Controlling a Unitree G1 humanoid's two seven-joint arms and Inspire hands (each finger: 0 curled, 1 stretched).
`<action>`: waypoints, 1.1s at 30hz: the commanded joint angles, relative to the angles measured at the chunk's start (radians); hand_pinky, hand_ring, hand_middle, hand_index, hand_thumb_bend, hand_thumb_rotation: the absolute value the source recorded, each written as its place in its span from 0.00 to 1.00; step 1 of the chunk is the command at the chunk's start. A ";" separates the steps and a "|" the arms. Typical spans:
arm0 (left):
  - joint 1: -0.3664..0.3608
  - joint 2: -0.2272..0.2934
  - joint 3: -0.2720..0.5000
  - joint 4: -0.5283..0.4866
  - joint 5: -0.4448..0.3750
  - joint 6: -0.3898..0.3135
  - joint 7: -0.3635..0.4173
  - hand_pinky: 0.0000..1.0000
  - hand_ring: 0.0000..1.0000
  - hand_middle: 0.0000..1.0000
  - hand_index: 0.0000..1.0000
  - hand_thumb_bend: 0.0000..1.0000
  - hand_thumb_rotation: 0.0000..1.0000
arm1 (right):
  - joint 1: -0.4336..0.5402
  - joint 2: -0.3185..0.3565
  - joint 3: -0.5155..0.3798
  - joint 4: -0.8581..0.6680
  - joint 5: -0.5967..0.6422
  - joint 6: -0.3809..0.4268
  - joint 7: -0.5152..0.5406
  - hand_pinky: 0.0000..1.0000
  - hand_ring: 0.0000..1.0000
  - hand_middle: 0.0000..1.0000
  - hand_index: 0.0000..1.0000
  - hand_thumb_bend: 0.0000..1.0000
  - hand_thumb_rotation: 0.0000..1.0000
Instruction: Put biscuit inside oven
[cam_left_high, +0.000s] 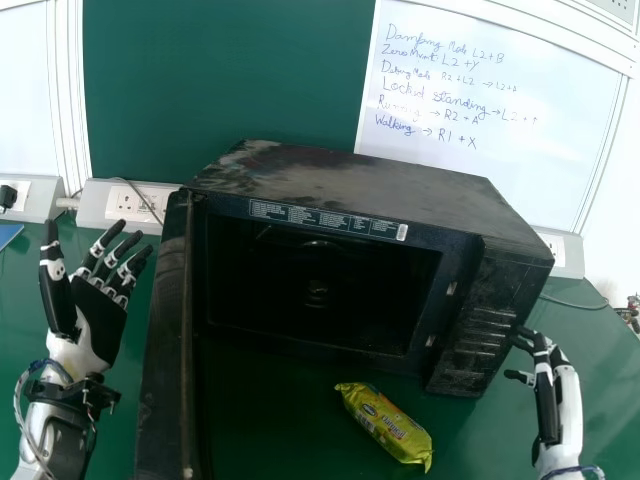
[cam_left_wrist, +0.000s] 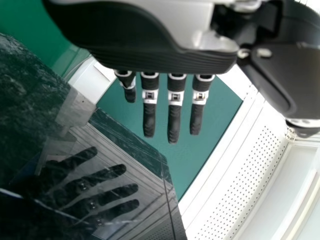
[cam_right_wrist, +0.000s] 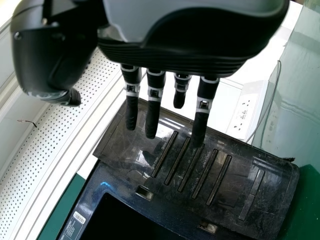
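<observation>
One biscuit packet on table, before oven. Left hand beside door, right hand by buttons, left fingers nearly straight, right fingers partly bent.

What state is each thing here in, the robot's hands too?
Oven: upright, cavity exposed
Door: open
Biscuit: wrapped, lying outside the oven
Left hand: open, empty
Right hand: open, empty
Whiteboard: written on
</observation>
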 joint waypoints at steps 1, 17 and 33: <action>-0.018 -0.001 -0.005 -0.003 -0.007 0.006 0.005 0.83 0.78 0.78 0.83 0.73 0.39 | -0.011 -0.013 -0.006 -0.004 -0.001 -0.008 0.005 0.61 0.72 0.77 0.79 0.62 0.07; -0.014 -0.004 -0.004 -0.001 0.001 0.001 0.001 0.83 0.79 0.78 0.84 0.76 0.40 | 0.010 -0.016 0.004 -0.041 0.017 0.013 0.046 0.65 0.73 0.77 0.79 0.65 0.07; -0.009 -0.005 0.009 0.020 -0.007 -0.008 -0.017 0.85 0.79 0.79 0.84 0.76 0.39 | 0.053 -0.050 0.053 -0.126 0.003 0.034 0.124 0.68 0.75 0.78 0.80 0.69 0.14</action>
